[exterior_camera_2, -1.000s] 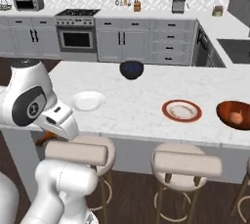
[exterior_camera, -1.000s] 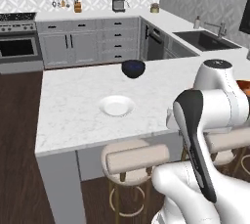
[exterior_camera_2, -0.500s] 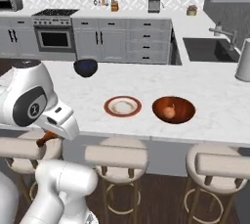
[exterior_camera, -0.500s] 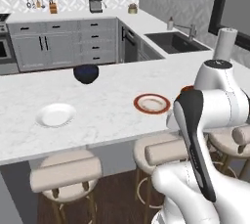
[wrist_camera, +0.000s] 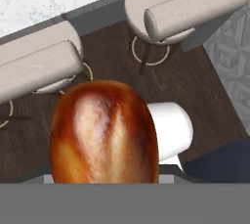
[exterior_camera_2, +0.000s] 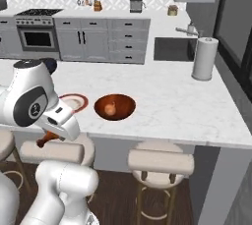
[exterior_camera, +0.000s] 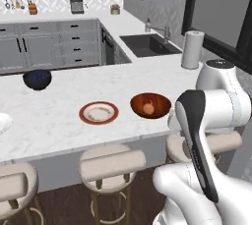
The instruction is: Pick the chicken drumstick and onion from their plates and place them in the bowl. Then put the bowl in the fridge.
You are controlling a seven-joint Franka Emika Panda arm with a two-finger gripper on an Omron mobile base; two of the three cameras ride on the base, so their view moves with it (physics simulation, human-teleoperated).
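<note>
glossy drumstick (wrist_camera: 104,132) in hand (exterior_camera_2: 49,135) (no lettering legible)

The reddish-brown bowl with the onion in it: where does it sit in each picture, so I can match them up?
Left base view: the bowl sits right of centre on the counter, right of the red-rimmed plate.
Right base view: the bowl sits left of centre, again right of that plate.
Hand view: not in it.
Shared landmark: the paper towel roll.
</note>
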